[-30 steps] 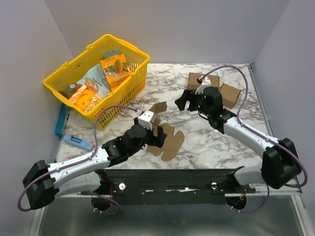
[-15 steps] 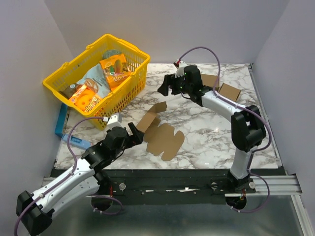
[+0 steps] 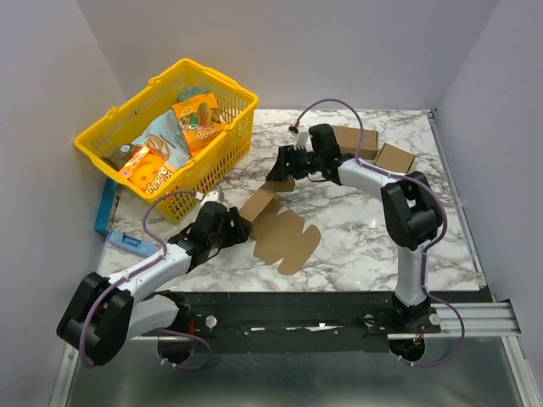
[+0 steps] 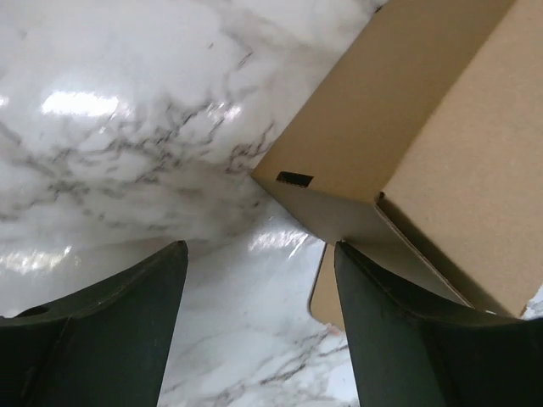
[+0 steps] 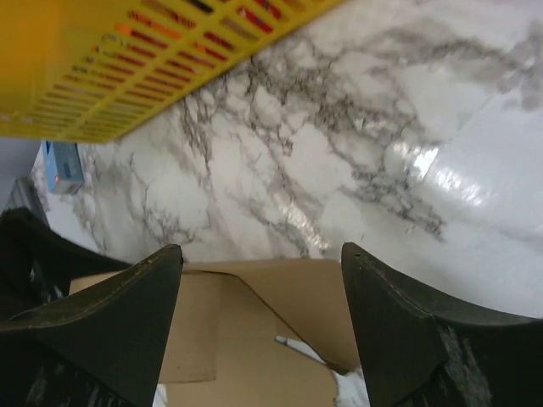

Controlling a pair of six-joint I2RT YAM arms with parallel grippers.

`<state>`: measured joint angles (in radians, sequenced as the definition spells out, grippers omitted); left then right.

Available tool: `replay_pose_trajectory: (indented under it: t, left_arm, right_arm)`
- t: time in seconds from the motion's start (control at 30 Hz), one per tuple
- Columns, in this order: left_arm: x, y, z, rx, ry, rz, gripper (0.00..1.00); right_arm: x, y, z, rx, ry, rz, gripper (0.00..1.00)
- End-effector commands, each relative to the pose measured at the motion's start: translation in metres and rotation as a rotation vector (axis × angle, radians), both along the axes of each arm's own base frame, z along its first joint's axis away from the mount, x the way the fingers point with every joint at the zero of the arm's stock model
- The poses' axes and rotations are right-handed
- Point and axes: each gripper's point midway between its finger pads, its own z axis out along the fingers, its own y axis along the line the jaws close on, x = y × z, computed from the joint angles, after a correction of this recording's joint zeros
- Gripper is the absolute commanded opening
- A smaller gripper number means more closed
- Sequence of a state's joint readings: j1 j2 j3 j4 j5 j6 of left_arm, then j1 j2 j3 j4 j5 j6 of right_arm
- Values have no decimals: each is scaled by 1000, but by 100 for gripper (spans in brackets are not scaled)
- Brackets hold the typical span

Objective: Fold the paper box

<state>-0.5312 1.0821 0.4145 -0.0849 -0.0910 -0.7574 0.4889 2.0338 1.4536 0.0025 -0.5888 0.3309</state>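
The paper box [image 3: 284, 237] lies mid worktop [image 3: 365, 229], left flap raised. The left fingers [image 4: 102, 322], spread and empty, sit beside that flap; the right fingers [image 5: 93, 331], likewise, over its far end. Yellow basket [image 3: 212, 165] far left, cuboids [image 3: 355, 141] far right.

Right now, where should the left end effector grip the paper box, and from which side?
Probably the raised flap at the left end of the paper box. It stands up off the marble table while the rest lies flat, leaving a free edge to straddle. The left end effector, open beside it, could come from the left.
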Motion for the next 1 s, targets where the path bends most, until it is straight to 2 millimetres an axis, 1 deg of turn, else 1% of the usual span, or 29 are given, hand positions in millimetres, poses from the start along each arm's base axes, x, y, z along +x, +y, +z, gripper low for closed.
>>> replay_pose_trajectory:
  t: [0.0,0.03,0.07,0.1,0.13,0.17,0.2,0.27,0.3,0.33,0.37,0.4,0.43,0.47,0.53,0.57,0.63,0.67,0.7,0.73,0.77,0.83,0.87,0.9,0.93,0.97]
  left_arm:
    - [46,-36,40,-21,-197,-165,76]
    - [50,-38,41,-10,-203,-176,75]
    - [58,-42,50,-4,-224,-185,75]
    - [62,-43,45,31,-221,-211,75]
    - [66,-44,47,42,-230,-221,75]
    - [73,-47,54,53,-247,-227,75]
    - [74,-44,51,80,-232,-227,75]
    - [78,-41,55,113,-240,-232,75]
    - [77,-37,55,126,-233,-223,76]
    - [79,-32,57,142,-237,-205,77]
    - [80,-28,58,149,-237,-190,77]
    - [79,-25,62,152,-240,-182,79]
    - [78,-21,61,162,-228,-170,80]
    - [79,-21,67,152,-232,-161,81]
    - [77,-24,75,131,-236,-168,84]
    - [78,-31,82,100,-243,-191,85]
    - [76,-36,85,88,-227,-215,87]
    - [78,-40,92,78,-232,-227,87]
    - [77,-39,90,86,-216,-230,88]
    - [76,-44,92,70,-215,-253,89]
    - [76,-46,95,65,-218,-259,89]
    - [77,-47,96,61,-220,-261,90]
    - [78,-48,98,53,-224,-262,91]
    - [79,-51,97,43,-215,-268,91]
    - [79,-54,98,27,-209,-264,91]
    - [82,-58,104,9,-215,-270,91]
  right_arm:
    - [-49,-8,-22,38,143,79,82]
    - [-55,-12,-24,31,150,66,82]
    - [-56,-18,-29,9,148,28,82]
    - [-66,-28,-28,-6,146,8,82]
    - [-67,-33,-28,-19,140,-20,82]
    - [-64,-42,-28,-43,133,-82,82]
    - [-65,-49,-16,-39,114,-118,82]
    - [-64,-73,-20,-72,139,-233,83]
    - [-63,-81,-19,-83,140,-276,84]
    - [-63,-92,-9,-86,120,-326,84]
    - [-62,-105,-12,-130,120,-393,84]
    - [-63,-112,-8,-140,102,-420,84]
    - [-65,-117,6,-129,68,-443,85]
    - [-69,-128,3,-162,52,-479,84]
    - [-73,-140,7,-179,18,-514,85]
    - [-77,-151,10,-202,-12,-546,87]
    - [-81,-160,10,-235,-30,-560,88]
    - [-84,-168,7,-270,-21,-582,89]
    - [-88,-170,3,-283,-12,-582,89]
    - [-91,-174,0,-296,-5,-591,90]
    - [-93,-182,-4,-325,2,-627,90]
    - [-100,-192,-12,-347,3,-652,91]
    - [-100,-194,-9,-338,-21,-662,90]
    - [-103,-197,0,-312,-52,-677,91]
    - [-109,-201,-4,-310,-57,-683,91]
    - [-111,-199,2,-281,-80,-675,89]
